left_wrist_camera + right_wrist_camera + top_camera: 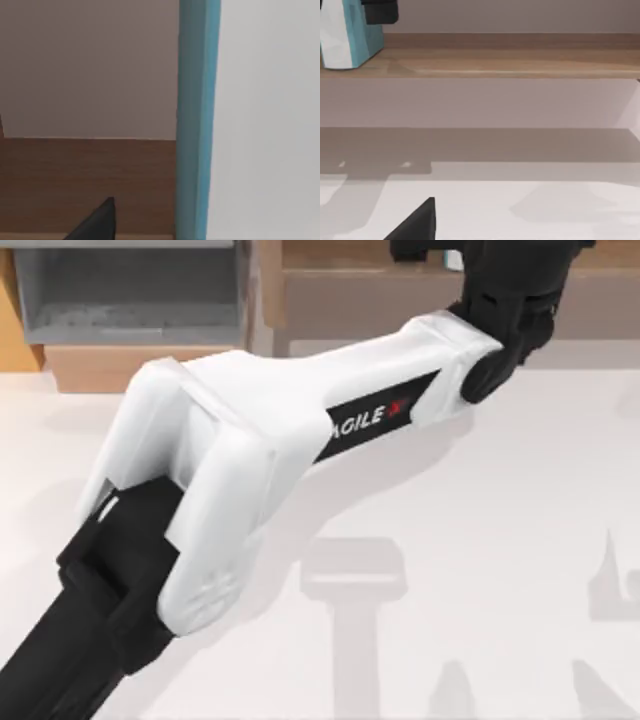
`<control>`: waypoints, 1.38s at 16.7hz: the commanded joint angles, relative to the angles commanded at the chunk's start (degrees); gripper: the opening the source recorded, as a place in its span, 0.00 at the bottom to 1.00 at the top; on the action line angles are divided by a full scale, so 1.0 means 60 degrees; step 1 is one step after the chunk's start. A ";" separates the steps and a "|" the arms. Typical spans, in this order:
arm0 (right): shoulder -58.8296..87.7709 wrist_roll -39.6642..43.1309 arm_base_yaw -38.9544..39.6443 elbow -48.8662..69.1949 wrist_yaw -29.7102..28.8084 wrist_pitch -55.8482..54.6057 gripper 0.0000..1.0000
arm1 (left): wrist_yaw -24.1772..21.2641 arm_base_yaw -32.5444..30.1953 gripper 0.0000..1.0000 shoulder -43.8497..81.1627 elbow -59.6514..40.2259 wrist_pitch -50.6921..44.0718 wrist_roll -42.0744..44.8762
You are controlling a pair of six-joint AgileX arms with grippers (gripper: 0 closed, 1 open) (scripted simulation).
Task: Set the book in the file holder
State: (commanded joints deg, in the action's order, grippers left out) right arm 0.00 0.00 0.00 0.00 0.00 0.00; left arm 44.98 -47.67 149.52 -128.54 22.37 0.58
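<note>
Well, the left claw (pixel 379 11) looks still open at the one book (pixel 350 35) at the one long shelf (pixel 510 62), so grip it, lift it upright and carry it slowly to the one file holder (pixel 130 290) at the desk's (pixel 480 540) back left, while the right claw (pixel 415 222) hangs low over the desk.

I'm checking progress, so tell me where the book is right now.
The book stands on the long wooden shelf at the back of the table, seen in the right wrist view under a dark gripper; its teal cover rises close in the left wrist view.
</note>
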 joint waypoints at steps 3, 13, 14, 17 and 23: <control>0.0000 0.0000 0.0000 0.0000 0.0000 0.0000 1.00 | -0.0048 0.0046 1.00 0.0148 -0.0295 -0.0149 -0.0005; 0.0000 0.0000 0.0000 0.0000 0.0000 0.0000 1.00 | -0.0048 0.0046 0.47 0.0148 -0.0295 -0.0149 -0.0005; 0.0000 0.0000 0.0000 0.0000 0.0000 0.0000 1.00 | -0.0048 0.0046 0.40 0.0148 -0.0295 -0.0149 -0.0005; 0.0000 0.0000 0.0000 0.0000 0.0000 0.0000 1.00 | -0.0048 0.0046 0.17 0.0148 -0.0295 -0.0149 -0.0005; 0.0000 0.0000 0.0000 0.0000 0.0000 0.0000 1.00 | -0.0048 0.0046 0.00 0.0148 -0.0295 -0.0149 -0.0005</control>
State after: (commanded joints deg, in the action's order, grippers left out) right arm 0.00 0.00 0.00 0.00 0.00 0.00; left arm 44.69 -47.40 150.41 -130.31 21.48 0.55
